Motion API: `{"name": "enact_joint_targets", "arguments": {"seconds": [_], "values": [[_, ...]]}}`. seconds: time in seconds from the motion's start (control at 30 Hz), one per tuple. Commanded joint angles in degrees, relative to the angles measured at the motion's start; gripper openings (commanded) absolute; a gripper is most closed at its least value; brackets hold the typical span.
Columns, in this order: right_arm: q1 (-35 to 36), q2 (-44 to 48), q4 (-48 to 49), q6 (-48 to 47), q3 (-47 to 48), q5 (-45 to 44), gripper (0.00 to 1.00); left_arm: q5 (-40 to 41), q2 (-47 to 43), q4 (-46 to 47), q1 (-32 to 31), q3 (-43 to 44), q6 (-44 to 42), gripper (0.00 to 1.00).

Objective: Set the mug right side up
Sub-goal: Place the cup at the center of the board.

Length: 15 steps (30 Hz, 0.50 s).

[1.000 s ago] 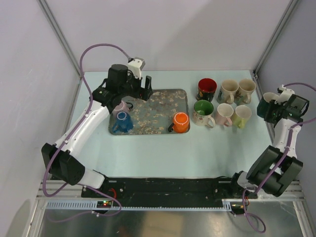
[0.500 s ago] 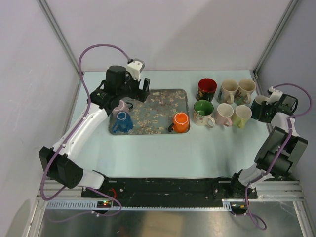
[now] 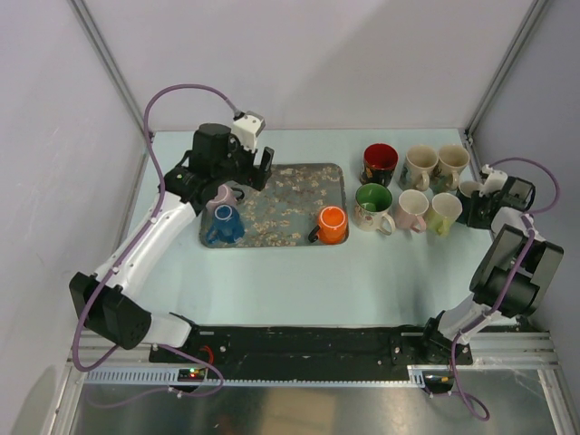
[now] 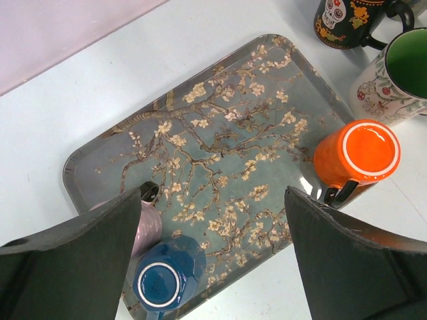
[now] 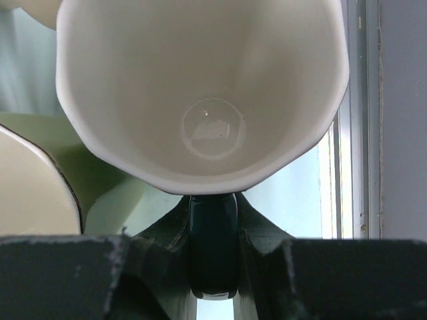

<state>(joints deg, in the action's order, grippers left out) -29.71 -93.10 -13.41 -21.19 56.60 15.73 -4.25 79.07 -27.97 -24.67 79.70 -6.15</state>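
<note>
Mug (image 5: 200, 87), glossy cream-white inside; dark green handle (image 5: 212, 267) in right claw (image 5: 212, 223)

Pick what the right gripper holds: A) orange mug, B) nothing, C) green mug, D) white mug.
C: the green mug has its dark handle pinched in the right gripper, seen in the right wrist view.

Bright, even light; soft shadows.

Right gripper (image 3: 478, 207) with mug (image 3: 468, 188) farther left.
</note>
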Motion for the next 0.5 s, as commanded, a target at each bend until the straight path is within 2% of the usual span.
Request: {"name": "enact_joint_targets", "arguments": {"seconds": [0.0, 0.07, 0.2, 0.27, 0.47], "values": [[-0.38, 1.45, 3.52, -2.06, -2.76, -0.12, 0.0, -0.5, -1.62, 1.34, 0.32, 0.79, -0.83, 0.92], [-1.06, 2.2, 3.4, -1.87, -4.25, 0.15, 0.03, -0.67, -1.39, 1.38, 0.25, 1.04, -0.67, 0.92], [-1.72, 3.91, 3.29, -1.41, -6.76, 0.84, 0.23, -1.5, -0.74, 1.34, 0.28, 1.61, -0.05, 0.92], [-1.96, 4.58, 2.75, -1.16, -7.31, 1.47, 0.3, -2.04, -0.47, 1.38, 0.29, 1.84, 0.23, 0.92], [-2.61, 6.68, 2.63, -0.3, -8.22, 1.66, 0.37, -3.16, 0.31, 1.36, 0.33, 2.36, 0.7, 0.92]]}}
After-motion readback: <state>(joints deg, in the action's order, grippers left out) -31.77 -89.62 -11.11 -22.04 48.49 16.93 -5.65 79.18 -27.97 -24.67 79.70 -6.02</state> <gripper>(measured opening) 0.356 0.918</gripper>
